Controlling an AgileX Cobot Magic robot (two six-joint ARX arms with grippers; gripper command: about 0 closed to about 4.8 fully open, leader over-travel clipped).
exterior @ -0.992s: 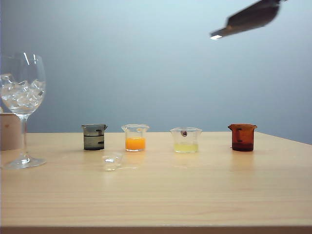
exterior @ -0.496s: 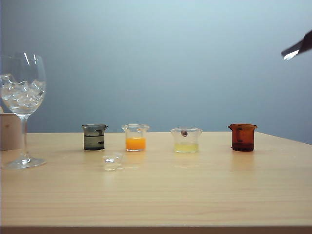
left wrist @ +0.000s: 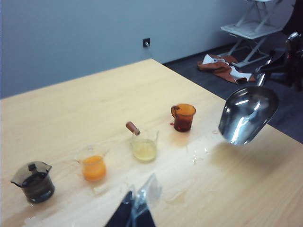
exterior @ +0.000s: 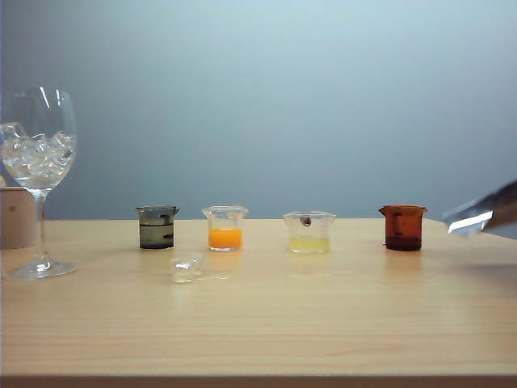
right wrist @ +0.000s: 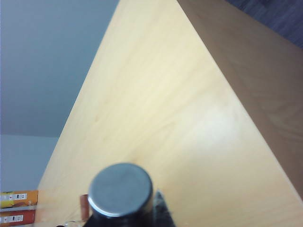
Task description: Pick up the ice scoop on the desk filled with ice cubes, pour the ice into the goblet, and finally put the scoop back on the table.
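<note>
The right end effector [left wrist: 284, 66] is clamped on the straight tubular handle of the large shiny stainless-steel ice scoop [left wrist: 248, 113]. The scoop's deep bowl juts out ahead of it, hangs just above the light wood-grain tabletop [exterior: 323, 323] near its edge, and looks empty. The small whitish translucent ice cubes [exterior: 36, 153] sit in the tall clear stemmed goblet [exterior: 38, 174], well apart from this end effector, beyond the whole row of beakers. The small amber beaker [left wrist: 183, 117] is the one nearest the scoop.

The left end effector [left wrist: 135, 213] hovers above the tabletop with the beakers ahead of and below it. It is fully shut, and nothing is clearly held.

The scoop is probably stiff, smooth and slippery, and bowl-heavy, so the handle is the right place to grip. It may roll when set down. The goblet is fragile and top-heavy.

The exterior view catches only the scoop's tip at its margin. The left wrist view shows the whole bowl and wet patches on the wood. The right wrist view shows the handle's round butt end [right wrist: 120, 189], bare tabletop and some orange and red packages
</note>
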